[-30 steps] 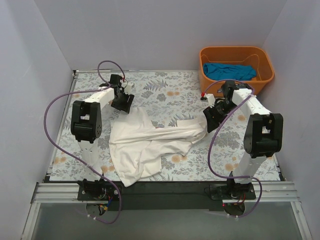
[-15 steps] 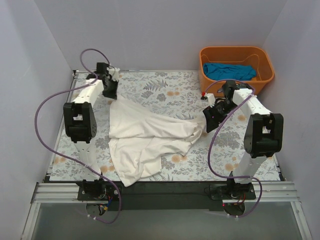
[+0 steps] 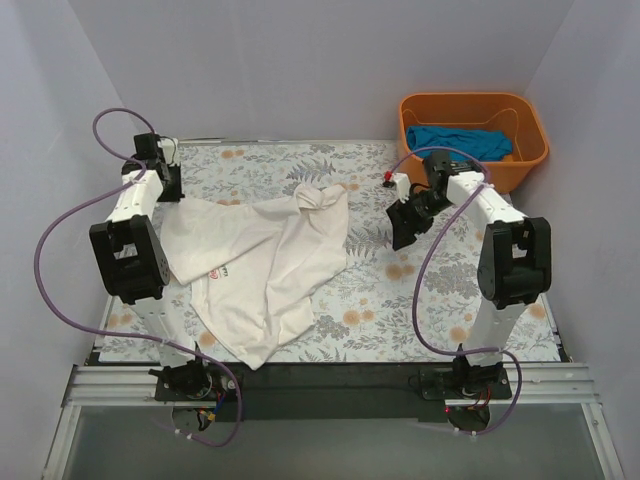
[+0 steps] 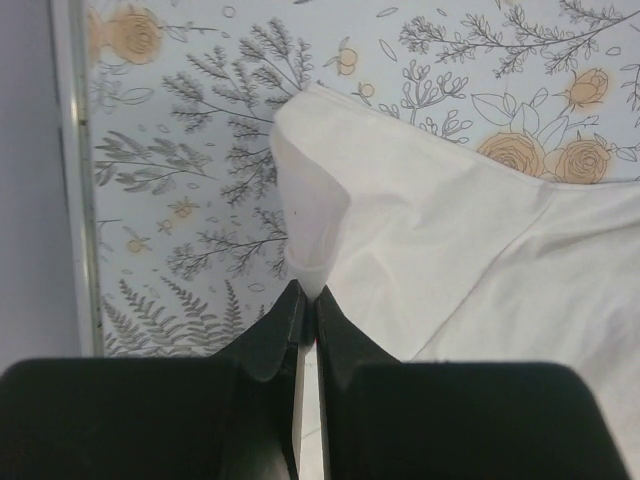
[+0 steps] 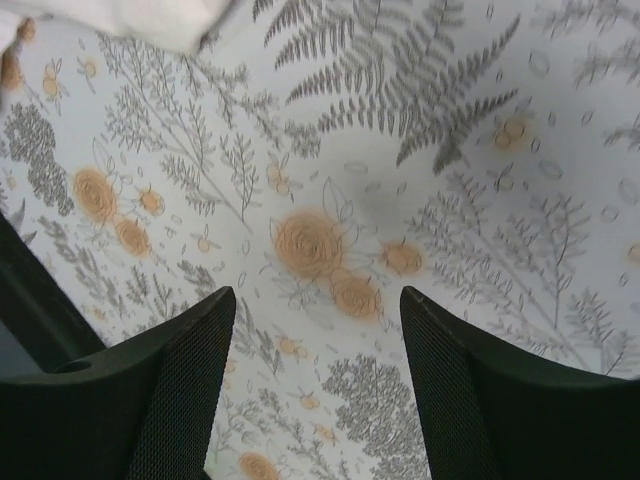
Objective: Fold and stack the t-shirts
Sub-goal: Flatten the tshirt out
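0 folded: the large white red-logo cloth t-shirt (image 3: 255,265) lies rumpled on the worktop's (image 3: 450,300) left half, its edge pinched by the clenched left hand (image 4: 306,298). The right hand (image 5: 315,300) is released, empty. The teal-blue cloth t-shirt (image 3: 458,141) waits in the orange plastic basket (image 3: 470,97).

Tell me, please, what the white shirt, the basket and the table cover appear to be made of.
White shirt: soft matte cloth, probably a cotton knit; it creases and drapes in loose folds.
Basket: rigid orange plastic, it seems; smooth, slightly glossy moulded walls and rim.
Table cover: flat matte sheet printed with a floral pattern; cloth or vinyl, I cannot tell.
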Robot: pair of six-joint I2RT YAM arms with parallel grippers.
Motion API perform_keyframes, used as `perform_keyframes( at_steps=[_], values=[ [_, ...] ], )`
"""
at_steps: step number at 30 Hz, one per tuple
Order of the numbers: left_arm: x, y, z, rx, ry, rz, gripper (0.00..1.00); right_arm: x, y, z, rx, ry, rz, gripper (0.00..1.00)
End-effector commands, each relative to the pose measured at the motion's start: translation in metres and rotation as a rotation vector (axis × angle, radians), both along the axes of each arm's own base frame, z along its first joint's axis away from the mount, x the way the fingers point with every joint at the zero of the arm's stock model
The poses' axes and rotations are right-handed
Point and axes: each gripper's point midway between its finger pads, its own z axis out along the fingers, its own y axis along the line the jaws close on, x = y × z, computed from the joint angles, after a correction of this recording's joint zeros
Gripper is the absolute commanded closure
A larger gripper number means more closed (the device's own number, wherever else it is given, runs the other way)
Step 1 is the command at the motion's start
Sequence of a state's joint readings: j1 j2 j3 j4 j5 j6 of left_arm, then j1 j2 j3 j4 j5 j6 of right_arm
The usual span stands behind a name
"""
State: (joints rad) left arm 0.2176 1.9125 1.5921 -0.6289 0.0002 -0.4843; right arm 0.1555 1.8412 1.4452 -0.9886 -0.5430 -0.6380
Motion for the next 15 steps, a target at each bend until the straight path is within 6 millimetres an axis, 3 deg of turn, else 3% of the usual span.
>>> perform_keyframes(
  at_steps=[1,2,3,4,6,7,9,10,13,15],
  values=[
    [0.002,-0.004,-0.005,0.003,0.012,0.007,1.00,0.046,0.047,0.024,0.031,-0.222,0.056,0.27],
    [0.002,-0.004,-0.011,-0.002,0.028,0.007,1.00,0.053,0.053,0.023,0.013,-0.245,0.057,0.27],
    [0.002,-0.004,-0.013,-0.004,0.032,0.006,1.00,0.067,0.065,0.035,0.022,-0.296,0.059,0.26],
    [0.004,-0.005,-0.011,-0.009,0.028,0.011,1.00,0.075,0.081,0.029,0.021,-0.303,0.076,0.26],
    [0.004,-0.006,-0.015,-0.021,0.041,0.015,1.00,0.094,0.097,0.035,0.013,-0.340,0.034,0.26],
    [0.003,-0.007,-0.015,-0.032,0.044,0.018,1.00,0.107,0.112,0.051,0.037,-0.389,0.031,0.25],
    [0.003,-0.009,-0.015,-0.039,0.048,0.026,1.00,0.125,0.132,0.052,0.063,-0.420,0.019,0.23],
    [0.002,-0.009,-0.016,-0.042,0.051,0.029,1.00,0.136,0.151,0.072,0.098,-0.480,0.030,0.20],
    [0.001,-0.017,-0.018,-0.087,0.054,0.021,1.00,0.144,0.186,0.055,0.130,-0.450,0.060,0.14],
    [0.000,-0.019,-0.019,-0.098,0.058,0.025,1.00,0.149,0.204,0.066,0.175,-0.480,0.085,0.13]
  ],
)
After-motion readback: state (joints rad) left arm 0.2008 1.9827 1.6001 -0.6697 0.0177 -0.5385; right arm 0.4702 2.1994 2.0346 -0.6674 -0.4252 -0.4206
